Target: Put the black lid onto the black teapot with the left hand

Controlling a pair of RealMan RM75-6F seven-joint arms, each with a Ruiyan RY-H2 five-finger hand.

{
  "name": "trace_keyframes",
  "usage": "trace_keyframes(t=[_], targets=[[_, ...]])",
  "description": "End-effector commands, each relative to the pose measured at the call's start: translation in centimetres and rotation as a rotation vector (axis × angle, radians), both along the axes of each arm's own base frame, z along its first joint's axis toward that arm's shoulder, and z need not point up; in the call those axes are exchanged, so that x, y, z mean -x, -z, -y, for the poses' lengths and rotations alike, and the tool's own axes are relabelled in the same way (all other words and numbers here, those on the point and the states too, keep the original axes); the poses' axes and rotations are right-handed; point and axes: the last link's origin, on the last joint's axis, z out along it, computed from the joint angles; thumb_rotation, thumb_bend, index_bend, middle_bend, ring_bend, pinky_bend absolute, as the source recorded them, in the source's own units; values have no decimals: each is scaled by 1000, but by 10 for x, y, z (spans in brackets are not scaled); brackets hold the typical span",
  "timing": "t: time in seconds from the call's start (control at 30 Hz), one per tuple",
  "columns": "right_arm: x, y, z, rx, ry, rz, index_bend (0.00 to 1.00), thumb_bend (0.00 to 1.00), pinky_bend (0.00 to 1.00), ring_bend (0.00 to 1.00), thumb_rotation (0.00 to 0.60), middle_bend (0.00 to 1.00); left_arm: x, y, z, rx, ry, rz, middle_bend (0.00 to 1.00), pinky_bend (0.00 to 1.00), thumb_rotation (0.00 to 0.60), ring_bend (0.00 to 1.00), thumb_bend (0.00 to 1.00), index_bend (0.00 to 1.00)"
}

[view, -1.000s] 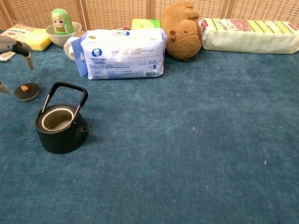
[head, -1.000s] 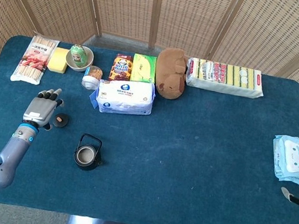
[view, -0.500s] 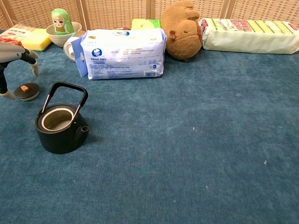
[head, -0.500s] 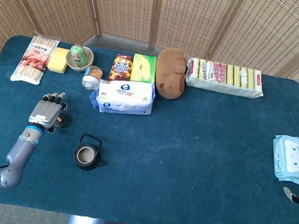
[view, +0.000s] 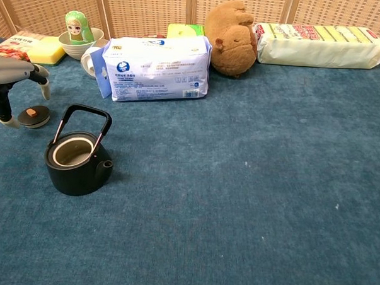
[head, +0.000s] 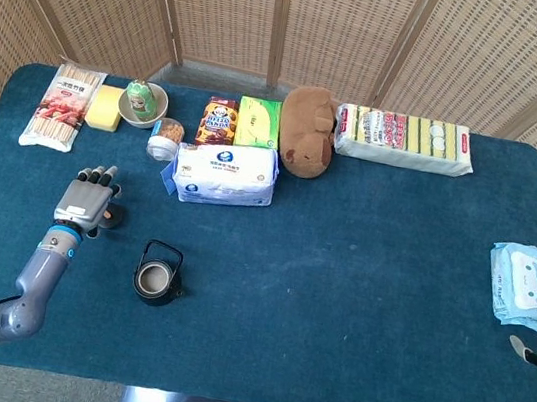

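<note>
Blue cloth covers the table [view: 250, 202], where the lid [view: 33, 116] lies left of the open teapot [view: 77, 165] under the spread, empty left hand [head: 85, 202], so reaching seems underway and a closing pinch comes next.

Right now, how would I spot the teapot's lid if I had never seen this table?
Start at the blue table and find the black teapot with its hoop handle near the front left. The lid lies flat behind it to the left, under the left hand: a small dark disc with an orange-brown knob.
</note>
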Motion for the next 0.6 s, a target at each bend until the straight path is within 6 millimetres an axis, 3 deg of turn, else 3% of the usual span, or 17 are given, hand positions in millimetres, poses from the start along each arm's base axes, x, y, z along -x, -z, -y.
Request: trace_keyframes(t=[0.03,0.6], targets=[[0,0,0,0,0,0,36,0,0,0,600,0,0,1,0,0,0,-3,0,73,600,0,179,282],[1,-2,0,3,2,12,36,0,0,0,600,0,-1,10,-2,13,0,-15,0,73,600,0,186,281]])
